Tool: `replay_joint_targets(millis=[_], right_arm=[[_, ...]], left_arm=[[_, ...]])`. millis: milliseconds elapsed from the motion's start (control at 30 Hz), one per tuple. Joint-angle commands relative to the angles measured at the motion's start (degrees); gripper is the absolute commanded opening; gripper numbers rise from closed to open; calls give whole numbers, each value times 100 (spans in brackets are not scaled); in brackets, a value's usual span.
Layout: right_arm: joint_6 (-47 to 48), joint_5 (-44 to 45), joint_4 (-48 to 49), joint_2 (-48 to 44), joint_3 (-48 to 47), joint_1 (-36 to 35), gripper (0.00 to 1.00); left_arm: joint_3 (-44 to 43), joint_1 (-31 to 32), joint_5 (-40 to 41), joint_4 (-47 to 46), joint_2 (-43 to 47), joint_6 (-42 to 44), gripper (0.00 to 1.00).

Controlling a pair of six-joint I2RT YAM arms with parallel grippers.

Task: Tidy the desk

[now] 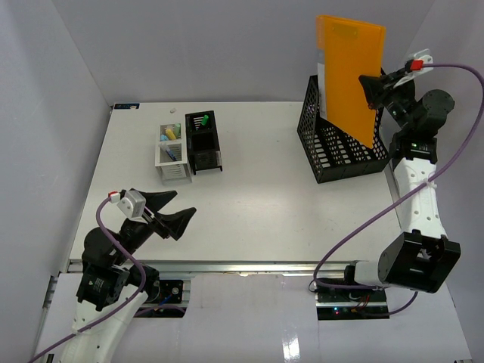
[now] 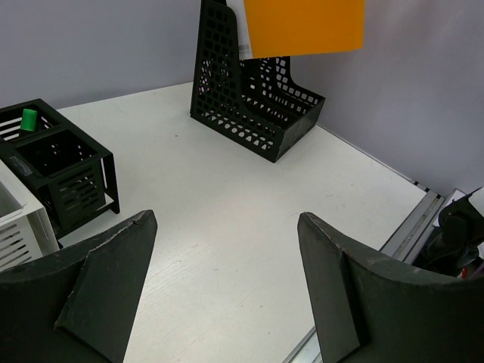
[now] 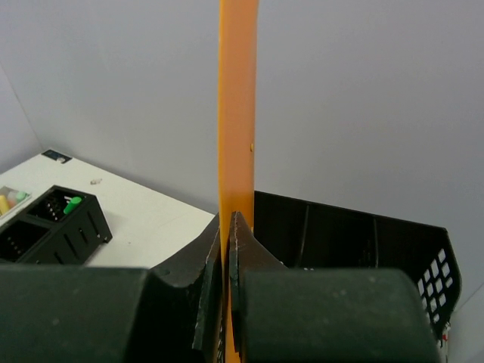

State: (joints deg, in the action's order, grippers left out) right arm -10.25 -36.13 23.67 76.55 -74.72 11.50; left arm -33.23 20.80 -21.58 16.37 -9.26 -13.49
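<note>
Illumination: bright, diffuse, from overhead. The walls pick up a faint lavender cast in all three views. Desk [image 1: 265,219] reads evenly white in the top view.

Shadows are soft and short. A faint one hugs the base of the black mesh file rack [image 1: 344,155] by the desk's right edge, and another sits under the black pen organizer [image 1: 203,144] toward the back-left corner. Metal rail [image 1: 249,265] along the front edge carries a thin bright streak.

Left wrist view: left gripper [image 2: 225,227] fingers are dark and slightly soft up close; the desk beyond is sharp.

Right wrist view: right gripper [image 3: 227,223] body is blurred in the foreground (near-black, little detail). The orange folder [image 3: 238,98] edge is saturated and fairly crisp.
</note>
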Motion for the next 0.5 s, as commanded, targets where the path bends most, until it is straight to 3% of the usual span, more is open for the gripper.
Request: replay_joint_targets(millis=[0,467], right_arm=[[1076,433,14,-226,-262,-546,8],[2047,1127,-209,-128,176,-1302,8]], left_arm=[[26,3,20,-31,-30,-151,87],[180,6,14,-29,32,-181,87]])
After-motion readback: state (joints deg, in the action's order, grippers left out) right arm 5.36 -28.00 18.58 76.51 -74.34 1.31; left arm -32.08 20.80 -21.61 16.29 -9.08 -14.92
